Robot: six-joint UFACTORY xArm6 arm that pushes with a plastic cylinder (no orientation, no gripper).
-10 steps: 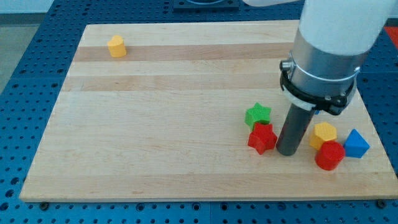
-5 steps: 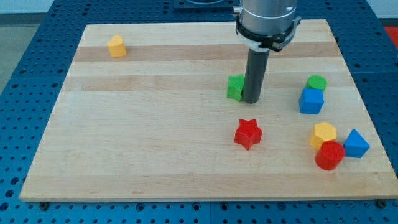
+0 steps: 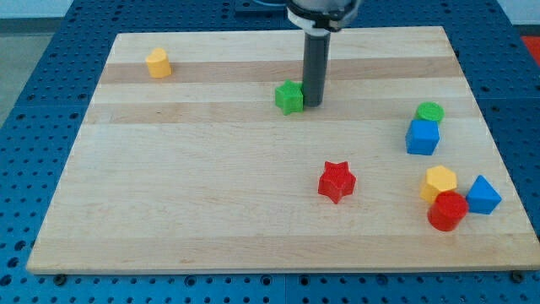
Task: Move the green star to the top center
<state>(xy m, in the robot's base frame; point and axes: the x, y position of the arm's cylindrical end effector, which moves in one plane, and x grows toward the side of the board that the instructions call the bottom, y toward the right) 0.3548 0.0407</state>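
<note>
Nearest the view's bottom, at the right, sit a red block [image 3: 446,211], a blue block [image 3: 483,195] and a yellow block [image 3: 439,181], bunched close together. A red star [image 3: 337,181] lies alone a little left of them. Farther up on the right, a blue cube [image 3: 422,137] sits touching a green round block [image 3: 429,111].

Beyond these, the green star [image 3: 289,97] rests on the tabletop [image 3: 169,186] in its upper half, near the horizontal middle. My tip [image 3: 312,105] stands against the star's right side, touching or just beside it. This rig has no jaws, so nothing is gripped; the rod only pushes.

Farthest, at the top left, is a yellow block [image 3: 157,62], well apart.

I judge the task well advanced but unfinished: the star looks roughly centred, yet a stretch of bare board separates it from the top edge. What is left is a push toward the view's top, from below the star.
</note>
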